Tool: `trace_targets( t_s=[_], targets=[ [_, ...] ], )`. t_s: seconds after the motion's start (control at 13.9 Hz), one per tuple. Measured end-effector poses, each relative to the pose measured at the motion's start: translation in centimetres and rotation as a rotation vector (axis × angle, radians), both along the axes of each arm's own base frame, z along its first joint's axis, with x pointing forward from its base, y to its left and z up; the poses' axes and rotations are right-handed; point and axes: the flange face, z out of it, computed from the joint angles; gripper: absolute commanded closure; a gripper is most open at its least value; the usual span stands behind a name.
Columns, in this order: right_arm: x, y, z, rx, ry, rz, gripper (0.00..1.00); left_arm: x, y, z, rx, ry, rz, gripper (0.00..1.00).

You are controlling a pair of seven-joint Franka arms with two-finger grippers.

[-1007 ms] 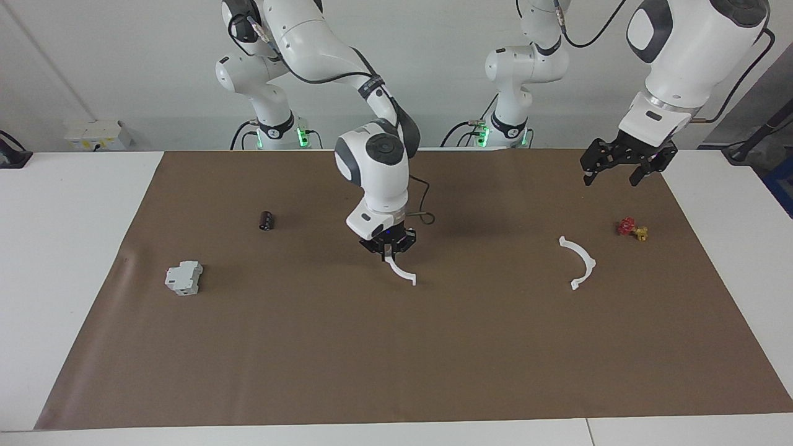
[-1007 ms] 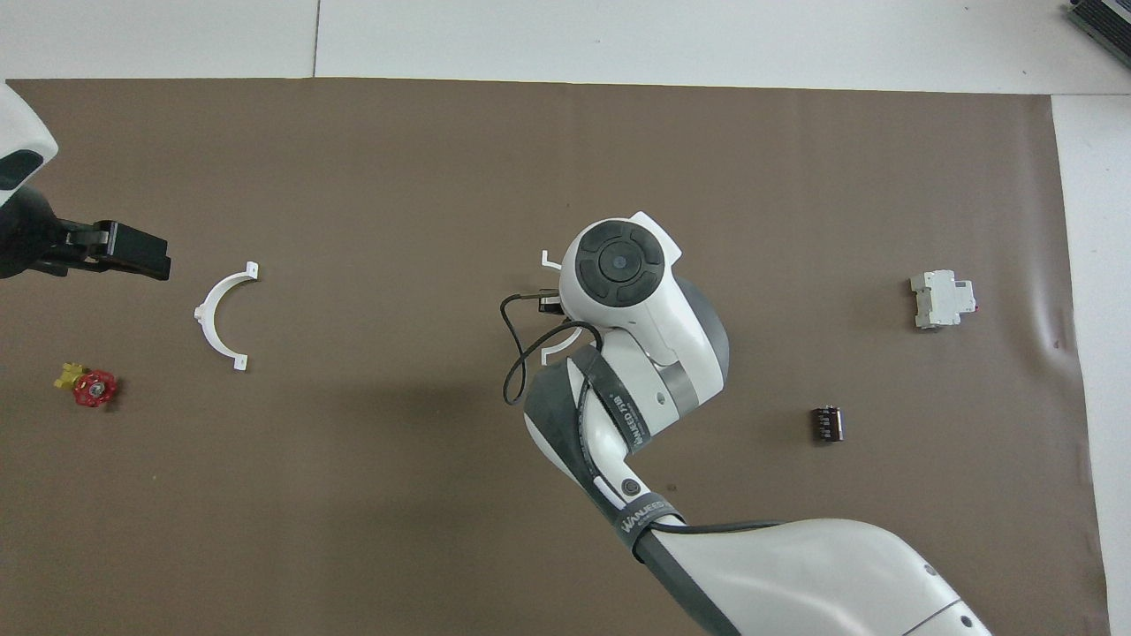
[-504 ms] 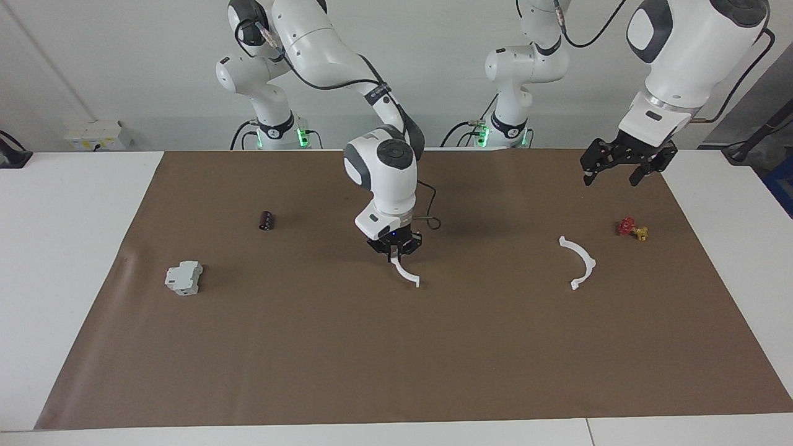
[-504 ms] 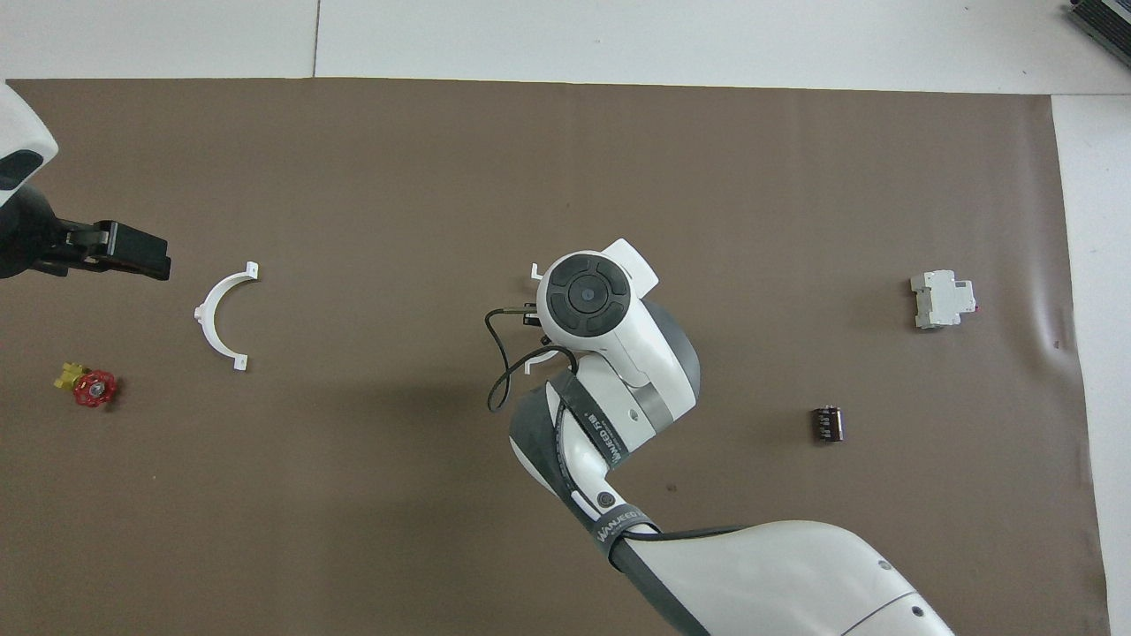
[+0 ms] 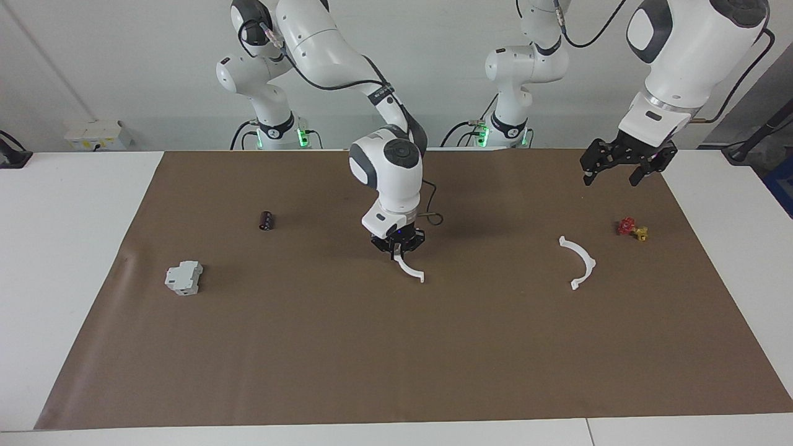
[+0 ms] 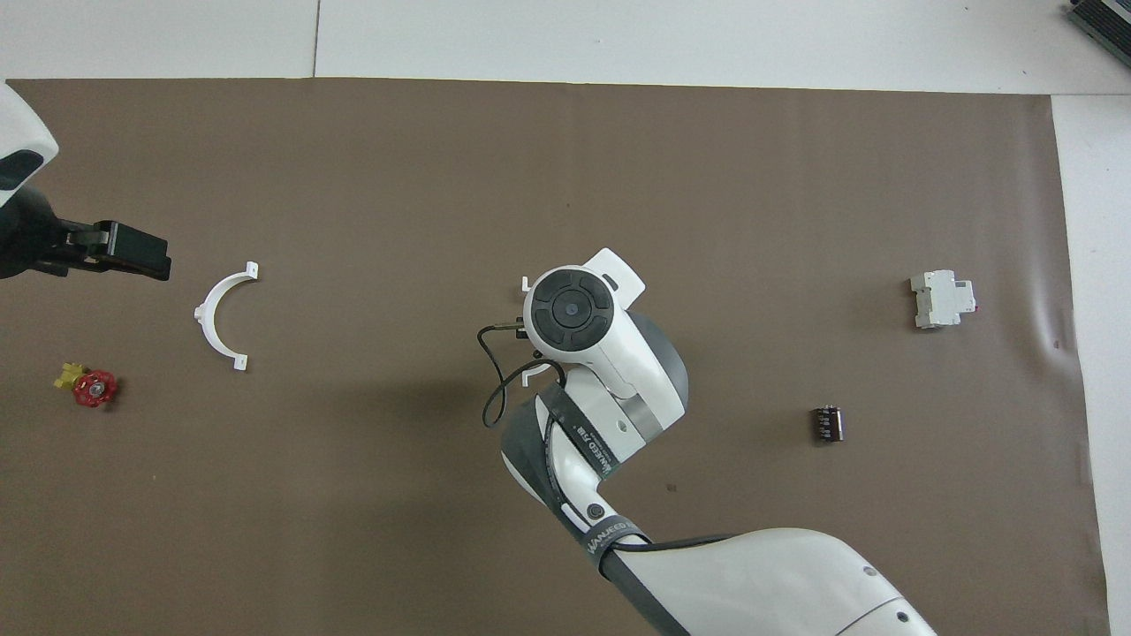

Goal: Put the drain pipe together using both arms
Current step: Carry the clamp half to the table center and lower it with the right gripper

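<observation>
The right tool (image 5: 397, 246) pinches one half-ring arc (image 5: 410, 267) above mid-surface (image 5: 310, 347); the other arc (image 5: 580, 262) lies untouched near the left arm's end; the left tool (image 5: 622, 167) hangs spread above that edge; joining remains undone.

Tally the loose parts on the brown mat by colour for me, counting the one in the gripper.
White half-ring arcs: 2 (held arc, lying arc)
Grey block: 1
Black cylinder: 1
Red-and-yellow valve piece: 1
Total: 5
</observation>
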Motion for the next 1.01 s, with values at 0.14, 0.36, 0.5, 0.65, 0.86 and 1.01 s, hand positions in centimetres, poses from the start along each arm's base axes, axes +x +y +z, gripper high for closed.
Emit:
trace_targets(
  t_s=[0.14, 0.36, 0.5, 0.65, 0.86, 1.01],
  targets=[
    [-0.11, -0.09, -0.35, 0.002, -0.003, 0.002, 1.00, 0.00, 0.01, -0.01, 0.000, 0.000, 0.000, 0.00],
    [-0.26, -0.23, -0.75, 0.000, -0.001, 0.001, 1.00, 0.00, 0.01, -0.03, 0.000, 0.001, 0.000, 0.00],
    [-0.31, -0.27, -0.85, -0.001, 0.001, 0.001, 1.00, 0.00, 0.01, -0.04, 0.000, 0.001, 0.000, 0.00],
    [-0.33, -0.31, -0.92, -0.001, 0.002, -0.004, 1.00, 0.00, 0.02, -0.04, 0.000, 0.001, 0.000, 0.00],
    [-0.34, -0.33, -0.96, -0.001, 0.003, -0.009, 1.00, 0.00, 0.02, -0.04, 0.000, 0.001, 0.000, 0.00],
    [-0.35, -0.35, -0.99, -0.002, 0.003, -0.010, 1.00, 0.00, 0.02, -0.04, 0.000, 0.001, 0.000, 0.00]
  ],
)
